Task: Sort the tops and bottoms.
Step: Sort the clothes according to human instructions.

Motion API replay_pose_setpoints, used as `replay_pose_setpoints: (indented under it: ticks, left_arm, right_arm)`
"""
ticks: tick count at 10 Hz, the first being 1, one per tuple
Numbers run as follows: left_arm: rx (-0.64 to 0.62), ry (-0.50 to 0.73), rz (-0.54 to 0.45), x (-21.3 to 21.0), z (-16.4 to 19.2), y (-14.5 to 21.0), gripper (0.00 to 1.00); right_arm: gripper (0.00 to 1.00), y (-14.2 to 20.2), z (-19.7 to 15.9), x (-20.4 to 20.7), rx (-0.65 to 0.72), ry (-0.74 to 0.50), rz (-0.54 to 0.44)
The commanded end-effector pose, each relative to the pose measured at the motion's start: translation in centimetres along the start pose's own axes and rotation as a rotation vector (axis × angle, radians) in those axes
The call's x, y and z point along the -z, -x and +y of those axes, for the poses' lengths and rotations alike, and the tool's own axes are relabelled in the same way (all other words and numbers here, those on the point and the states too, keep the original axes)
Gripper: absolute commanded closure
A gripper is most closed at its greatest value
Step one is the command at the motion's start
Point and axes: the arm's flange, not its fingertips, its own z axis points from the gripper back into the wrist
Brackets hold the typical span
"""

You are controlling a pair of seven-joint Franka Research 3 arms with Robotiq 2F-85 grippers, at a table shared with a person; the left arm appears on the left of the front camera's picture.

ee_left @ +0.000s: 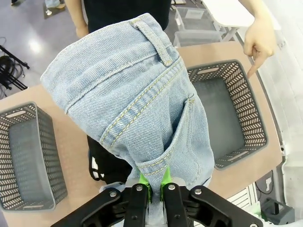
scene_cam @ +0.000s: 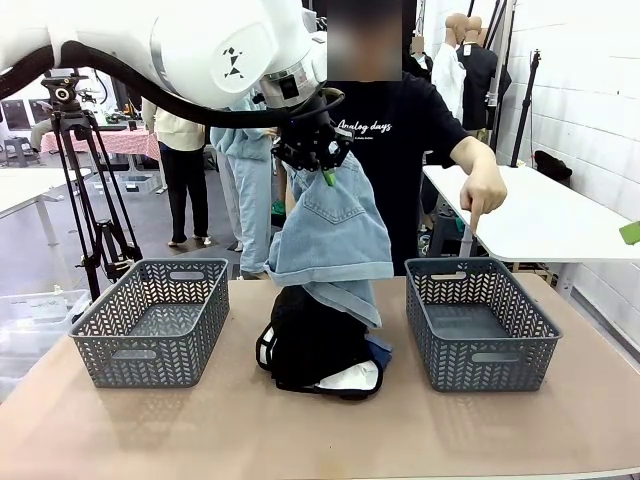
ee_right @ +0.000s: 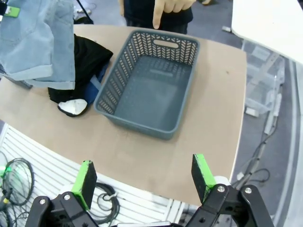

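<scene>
Front view: my left claw [scene_cam: 326, 168] is clamped on the light blue denim shorts [scene_cam: 335, 225], which hang above the clothes pile [scene_cam: 320, 350]. My right claw [ee_right: 144, 178] stands wide apart, holding nothing. A person's hand [scene_cam: 484, 188] points down at the right basket [scene_cam: 480, 355].

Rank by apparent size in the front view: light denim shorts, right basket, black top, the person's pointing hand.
Largest: light denim shorts and right basket, alike, so unranked.
Then: black top, partly covered.
Smallest: person's pointing hand.
</scene>
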Motion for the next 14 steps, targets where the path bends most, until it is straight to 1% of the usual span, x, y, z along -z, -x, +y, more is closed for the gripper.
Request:
replay_pose_setpoints:
  ticks: [1, 3, 5, 6, 7, 8, 10, 11, 12, 13, 14]
  left_arm:
    - [0.013, 0.132, 0.004, -0.8, -2.9, -2.6, 1.00]
    - [0.095, 0.212, -0.043, -1.3, -8.0, -4.9, 1.00]
    - [0.185, 0.274, -0.034, -0.5, -12.6, -5.8, 1.00]
    - [0.198, 0.286, -0.041, 0.4, -14.0, -6.0, 1.00]
    - [0.208, 0.299, 0.028, 1.0, -14.9, -5.7, 1.00]
    - [0.161, 0.278, -0.033, -0.1, -12.9, -3.7, 1.00]
    - [0.161, 0.278, -0.033, -0.1, -12.9, -3.7, 1.00]
    - [0.184, 0.296, -0.003, 1.5, -14.4, -3.7, 1.00]
    - [0.236, 0.312, -0.096, 0.3, -15.3, -3.5, 1.00]
    - [0.245, 0.365, -0.109, 1.8, -16.5, -4.9, 1.00]
    - [0.234, 0.425, -0.121, 4.3, -17.4, -6.7, 1.00]
  right_arm:
    - [0.00, -0.1, 0.5, -0.2, -0.014, 0.002, -0.006]
    - [0.00, -0.1, 0.5, -0.2, -0.014, 0.002, -0.006]
    - [0.00, -0.1, 0.5, -0.2, -0.014, 0.002, -0.006]
    - [0.00, -0.1, 0.5, -0.2, -0.014, 0.002, -0.006]
    - [0.00, -0.1, 0.5, -0.2, -0.014, 0.002, -0.006]
    - [0.00, -0.1, 0.5, -0.2, -0.014, 0.002, -0.006]
    - [0.00, -0.1, 0.5, -0.2, -0.014, 0.002, -0.006]
    - [0.00, -0.1, 0.5, -0.2, -0.014, 0.002, -0.006]
    - [0.00, -0.1, 0.5, -0.2, -0.014, 0.002, -0.006]
    - [0.00, -0.1, 0.5, -0.2, -0.014, 0.002, -0.006]
    - [0.00, -0.1, 0.5, -0.2, -0.014, 0.002, -0.006]
